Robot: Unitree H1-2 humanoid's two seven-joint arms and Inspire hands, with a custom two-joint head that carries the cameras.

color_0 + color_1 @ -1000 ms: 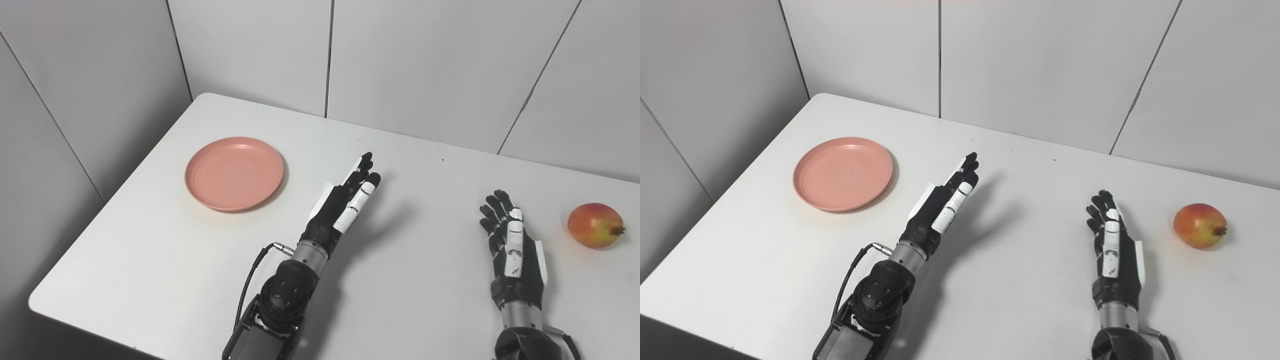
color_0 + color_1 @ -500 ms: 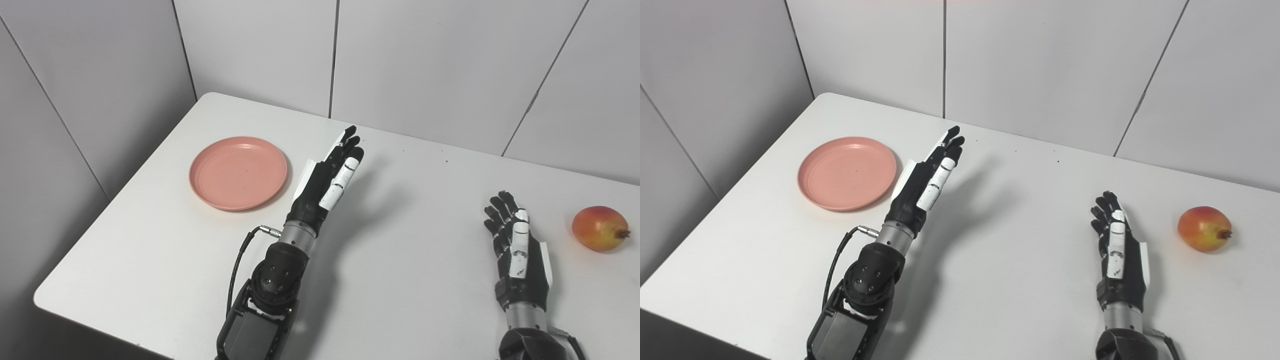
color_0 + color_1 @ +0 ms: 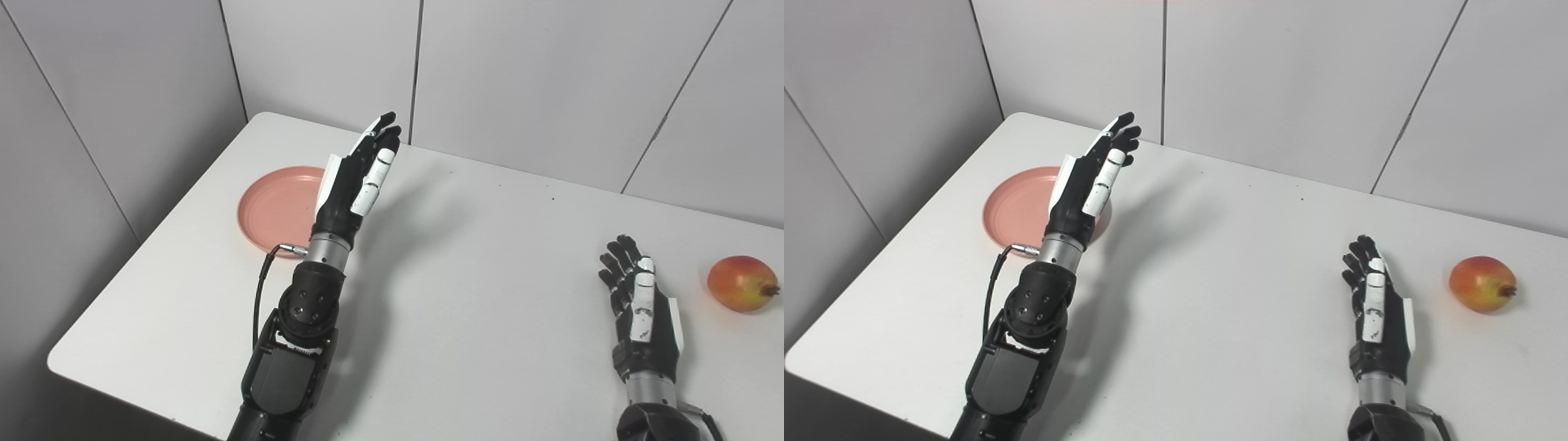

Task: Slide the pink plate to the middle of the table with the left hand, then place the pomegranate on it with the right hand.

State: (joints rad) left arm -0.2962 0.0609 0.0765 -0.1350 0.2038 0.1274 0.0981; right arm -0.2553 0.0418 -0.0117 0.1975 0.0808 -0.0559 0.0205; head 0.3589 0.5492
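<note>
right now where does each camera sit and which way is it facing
Left eye view: on the head, left of its twin, looking down at the table; both forearms show, left hand raised open, partly hiding the plate.
Right eye view: on the head, slightly to the right, same downward look; right hand open near the pomegranate.
Shared: the same scene, with things sitting further left in the right eye view.

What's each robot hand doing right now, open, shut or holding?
Left robot hand: open, empty, raised by the pink plate.
Right robot hand: open, empty, apart from the pomegranate.
</note>
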